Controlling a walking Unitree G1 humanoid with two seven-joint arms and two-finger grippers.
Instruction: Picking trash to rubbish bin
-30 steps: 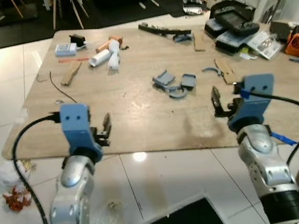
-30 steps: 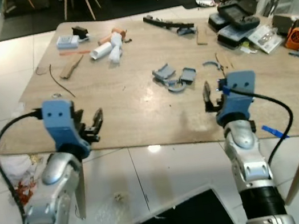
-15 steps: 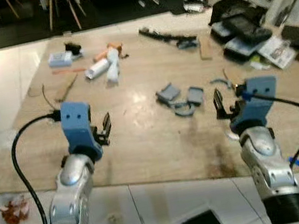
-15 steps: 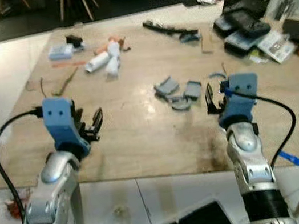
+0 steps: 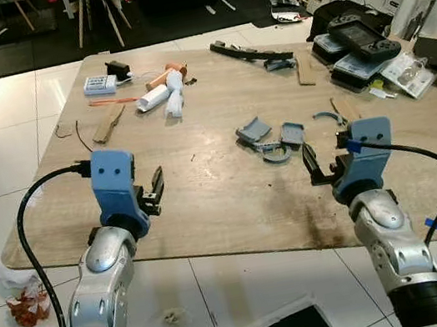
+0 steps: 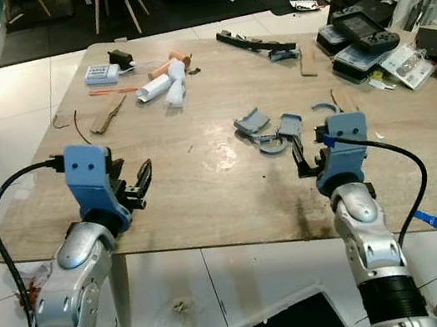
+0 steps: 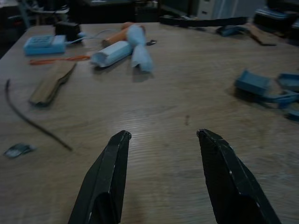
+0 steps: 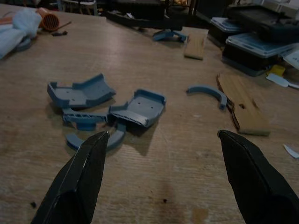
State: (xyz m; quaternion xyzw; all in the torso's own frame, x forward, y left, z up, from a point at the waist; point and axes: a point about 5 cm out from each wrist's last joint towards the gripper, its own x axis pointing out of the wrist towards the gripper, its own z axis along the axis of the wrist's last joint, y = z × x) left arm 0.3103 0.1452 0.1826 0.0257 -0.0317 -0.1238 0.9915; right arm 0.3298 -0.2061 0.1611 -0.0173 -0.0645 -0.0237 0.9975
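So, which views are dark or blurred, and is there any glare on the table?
Both eye views are bright and sharp, with a pale glare patch on the table. Both wrist views are dim; the left claw and right claw look soft-edged.

A pale wood-grain finish with a faint sheen is seen on the table (image 5: 206,191). The broken grey-blue pieces (image 8: 107,105) appear to be matt moulded plastic. The floor (image 5: 15,115) is laid in glossy white tiles. Matt black fingers (image 7: 110,177) are carried by the left end effector (image 7: 161,175), below a brushed silver arm.
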